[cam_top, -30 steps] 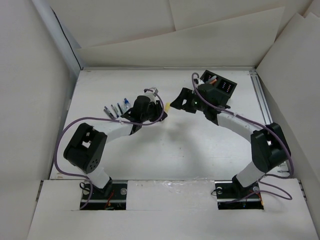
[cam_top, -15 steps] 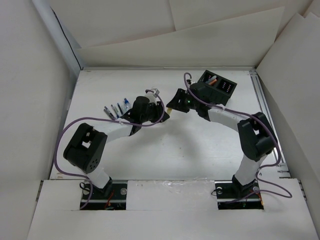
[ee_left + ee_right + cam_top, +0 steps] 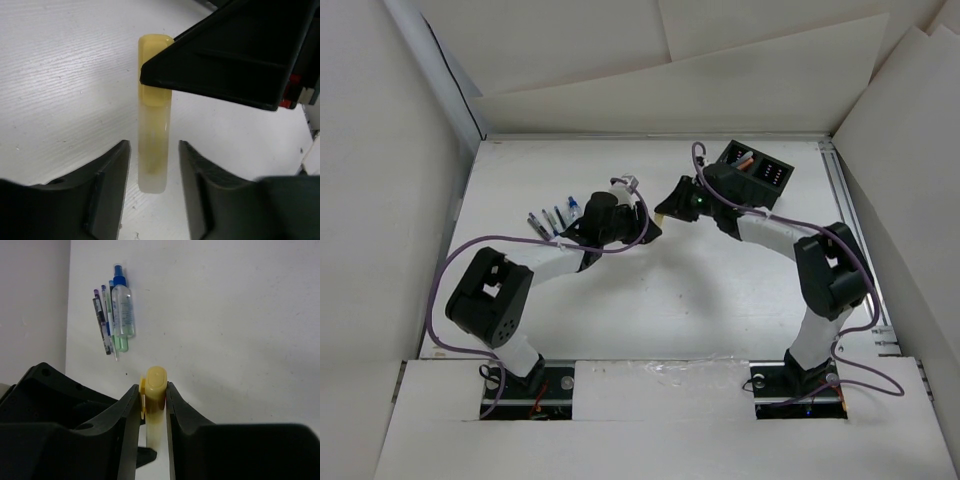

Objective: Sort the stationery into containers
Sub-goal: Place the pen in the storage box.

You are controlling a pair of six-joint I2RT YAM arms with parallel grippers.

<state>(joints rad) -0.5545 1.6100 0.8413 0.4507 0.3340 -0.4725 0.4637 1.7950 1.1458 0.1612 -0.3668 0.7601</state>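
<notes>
A yellow-capped marker (image 3: 660,213) with a pale body hangs above the table centre between my two grippers. My right gripper (image 3: 152,387) is shut on its yellow cap (image 3: 156,382). My left gripper (image 3: 154,150) is open around the pale end (image 3: 152,170), with a gap on each side. The other stationery, several slim pens (image 3: 545,221), lies on the table to the left, also seen in the right wrist view as pens (image 3: 102,322). The containers, a black two-compartment box (image 3: 756,172), sit at the back right, behind my right gripper (image 3: 670,207).
A small clear spray bottle with a blue cap (image 3: 122,305) lies beside the pens. Something orange (image 3: 745,160) lies in the box's left compartment. White paper walls surround the table, with a rail (image 3: 845,215) along the right edge.
My right gripper has closed on the marker's yellow cap. My left gripper's jaws have opened off the marker's pale end. Both arms have stayed near the same spot.
</notes>
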